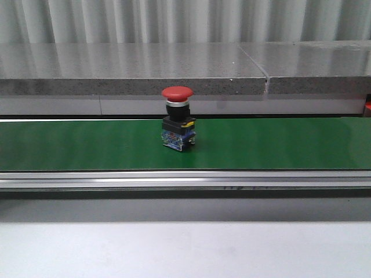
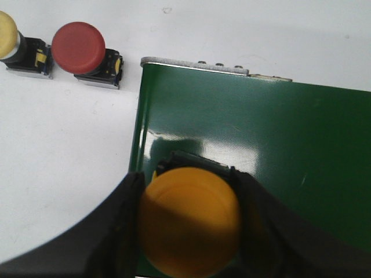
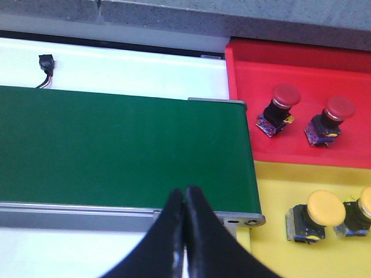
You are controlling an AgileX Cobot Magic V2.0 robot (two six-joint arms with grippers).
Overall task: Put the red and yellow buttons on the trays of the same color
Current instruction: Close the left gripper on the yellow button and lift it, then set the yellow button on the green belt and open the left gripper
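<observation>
A red button (image 1: 177, 124) stands upright on the green belt (image 1: 87, 145) in the front view, with no gripper near it there. My left gripper (image 2: 189, 188) is shut on a yellow button (image 2: 189, 229) just above the belt's end (image 2: 261, 133); the cap fills the gap between the fingers. My right gripper (image 3: 185, 197) is shut with nothing in it, over the belt's near rail. Beside that end of the belt (image 3: 116, 150), the red tray (image 3: 278, 75) holds two red buttons (image 3: 284, 99) (image 3: 336, 113). The yellow tray (image 3: 278, 185) holds two yellow buttons (image 3: 324, 209) (image 3: 366, 202).
On the white table beside the left end of the belt stand a loose red button (image 2: 80, 49) and a pale yellow button (image 2: 7, 30). A grey stone ledge (image 1: 133, 75) runs behind the belt. A small black connector (image 3: 46, 61) lies on the white surface behind it.
</observation>
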